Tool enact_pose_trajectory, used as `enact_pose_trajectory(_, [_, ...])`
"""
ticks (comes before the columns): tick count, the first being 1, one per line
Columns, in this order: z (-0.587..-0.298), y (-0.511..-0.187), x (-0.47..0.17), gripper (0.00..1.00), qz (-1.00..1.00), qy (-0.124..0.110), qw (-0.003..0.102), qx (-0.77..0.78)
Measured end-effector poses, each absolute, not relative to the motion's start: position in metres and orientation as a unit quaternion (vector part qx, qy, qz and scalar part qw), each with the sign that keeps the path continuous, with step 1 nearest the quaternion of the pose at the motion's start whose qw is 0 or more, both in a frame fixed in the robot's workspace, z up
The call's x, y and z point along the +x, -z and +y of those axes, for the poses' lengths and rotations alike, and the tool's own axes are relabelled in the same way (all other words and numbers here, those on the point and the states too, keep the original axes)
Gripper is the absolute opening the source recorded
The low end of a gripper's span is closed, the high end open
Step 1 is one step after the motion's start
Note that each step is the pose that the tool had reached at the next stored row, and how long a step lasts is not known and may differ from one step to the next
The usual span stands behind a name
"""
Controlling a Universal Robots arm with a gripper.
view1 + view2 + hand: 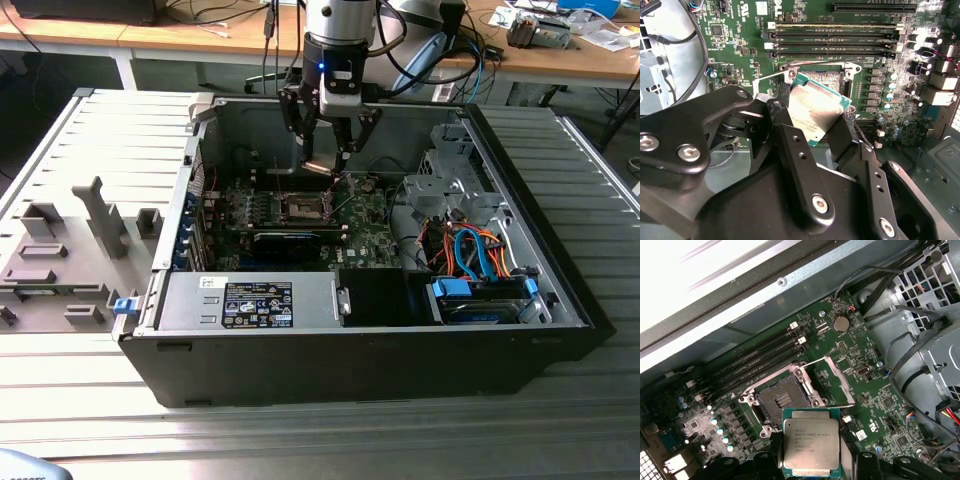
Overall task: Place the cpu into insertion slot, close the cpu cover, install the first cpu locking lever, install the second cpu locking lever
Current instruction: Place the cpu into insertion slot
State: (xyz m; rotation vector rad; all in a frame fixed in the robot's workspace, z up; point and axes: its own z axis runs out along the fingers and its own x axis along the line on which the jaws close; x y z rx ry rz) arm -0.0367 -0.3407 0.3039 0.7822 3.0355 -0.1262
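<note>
Over green motherboard (875, 407), end effector (812, 117) grips printed cpu (811, 442) near insertion slot (781, 399).

Exterior view: off-arm, raised, angled down at open black computer case (350, 360) on ribbed grey metal table (300, 440); mid-range, whole case in frame.
Both wrist views: close, looking down at green motherboard (875, 405) inside case.
First: steep, past jaws.
Second: over black gripper (812, 122) links.
All three share square dark insertion slot (780, 399).
Wrist views share small silver-topped cpu (811, 442) and long black memory slots (835, 37).
</note>
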Motion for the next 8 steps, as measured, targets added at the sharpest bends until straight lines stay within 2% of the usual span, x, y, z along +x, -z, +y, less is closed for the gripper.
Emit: enact_pose_trajectory(8, [-0.3407, -0.3039, -0.0367, 0.55, 0.967, 0.041, 0.002, 0.252])
